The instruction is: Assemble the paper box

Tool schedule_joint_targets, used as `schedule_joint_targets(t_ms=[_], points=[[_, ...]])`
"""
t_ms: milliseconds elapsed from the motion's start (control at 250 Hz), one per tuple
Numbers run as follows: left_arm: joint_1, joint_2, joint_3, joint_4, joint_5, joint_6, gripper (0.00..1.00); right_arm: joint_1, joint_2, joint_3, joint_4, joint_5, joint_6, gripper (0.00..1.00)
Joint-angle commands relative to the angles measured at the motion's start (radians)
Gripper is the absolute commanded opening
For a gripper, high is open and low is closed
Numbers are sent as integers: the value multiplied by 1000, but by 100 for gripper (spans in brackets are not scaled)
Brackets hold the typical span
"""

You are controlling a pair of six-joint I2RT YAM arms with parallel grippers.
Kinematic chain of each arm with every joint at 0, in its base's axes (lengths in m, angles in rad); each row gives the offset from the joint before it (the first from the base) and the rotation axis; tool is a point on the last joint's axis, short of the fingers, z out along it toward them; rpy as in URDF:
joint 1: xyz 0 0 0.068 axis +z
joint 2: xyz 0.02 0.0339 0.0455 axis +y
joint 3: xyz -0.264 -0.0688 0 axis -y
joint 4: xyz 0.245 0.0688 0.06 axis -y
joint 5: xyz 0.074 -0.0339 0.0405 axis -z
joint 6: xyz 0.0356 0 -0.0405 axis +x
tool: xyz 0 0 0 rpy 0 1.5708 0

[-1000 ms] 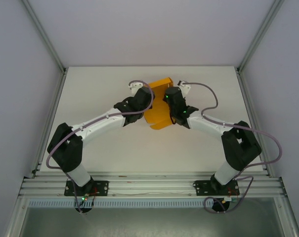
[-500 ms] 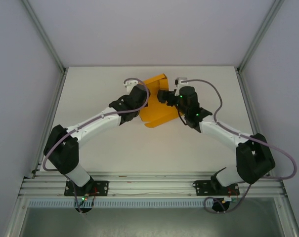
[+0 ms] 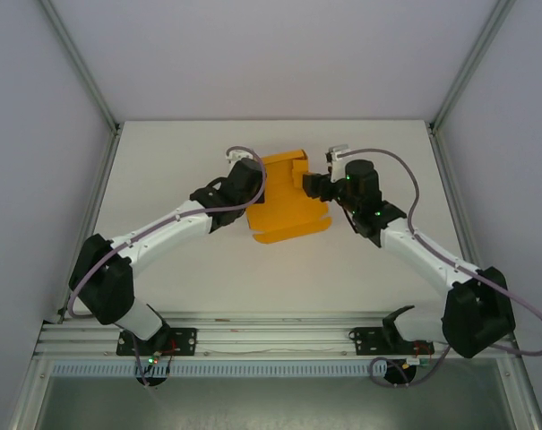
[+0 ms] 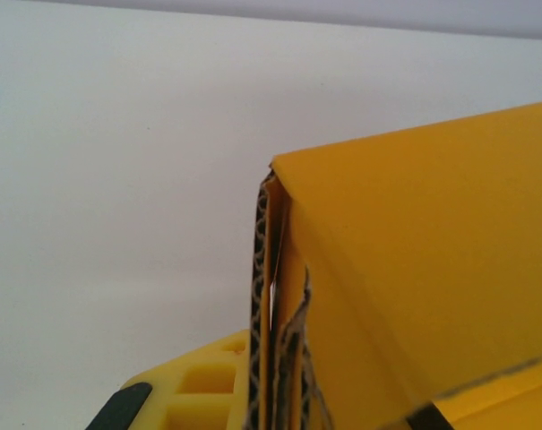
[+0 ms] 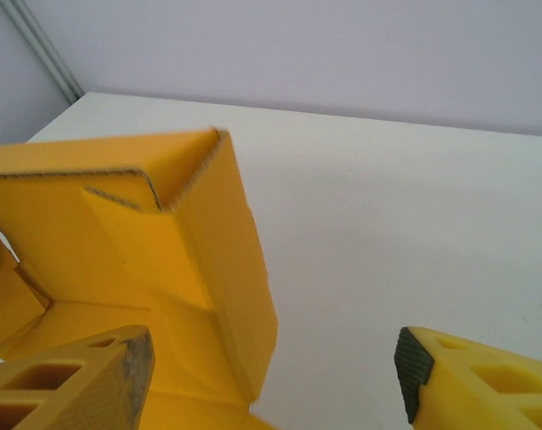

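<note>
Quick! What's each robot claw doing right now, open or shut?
Left gripper: shut on the paper box.
Right gripper: jaws open, holding nothing.

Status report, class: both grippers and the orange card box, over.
Left gripper shut on orange corrugated-card box. Right gripper open beside it. Box part-folded, held above white table.
</note>
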Motion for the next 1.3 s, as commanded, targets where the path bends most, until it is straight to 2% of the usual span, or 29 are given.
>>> schedule_joint_targets(t_ms=[0, 172, 244, 368, 532, 652, 716, 756, 783, 835, 871, 903, 983, 1039, 1195, 1295], points=[[2, -14, 2, 7, 21, 37, 0, -3, 58, 61, -39, -77, -36, 66], [1, -5, 17, 3, 14, 33, 0, -2, 129, 101, -82, -168, -52, 53], [0, -6, 16, 12, 27, 46, 0, -2, 146, 106, -79, -148, -49, 48], [-2, 1, 19, 27, 65, 64, 0, -3, 171, 118, -31, -118, -29, 46], [-16, 23, 38, 3, 67, 94, 0, -2, 201, 128, 63, -72, 6, 35], [-29, 46, 64, -29, 35, 94, 0, 0, 226, 156, 61, -37, 46, 13], [-40, 59, 83, -42, 17, 95, 0, 8, 243, 168, 45, -13, 48, 7], [-45, 68, 94, -48, 11, 93, 0, 21, 253, 167, 40, 29, 46, 0], [-46, 73, 104, -58, 14, 90, 0, 27, 256, 163, 42, 46, 35, 0], [-46, 75, 123, -79, 20, 78, 34, 41, 258, 150, 50, 66, 23, 0], [-46, 71, 129, -89, 25, 83, 50, 43, 259, 144, 50, 73, 26, 0], [-46, 62, 132, -95, 32, 83, 61, 43, 261, 145, 42, 76, 29, 0], [-45, 26, 124, -99, 49, 92, 79, 43, 263, 150, 16, 82, 12, 0], [-42, -6, 122, -111, 65, 96, 99, 44, 260, 153, -5, 64, -9, 0], [-6, -137, 100, -151, 122, 109, 100, 38, 248, 160, -87, -17, -76, 0], [53, -221, 63, -135, 175, 96, 100, 39, 224, 152, -129, -138, -151, 0]])
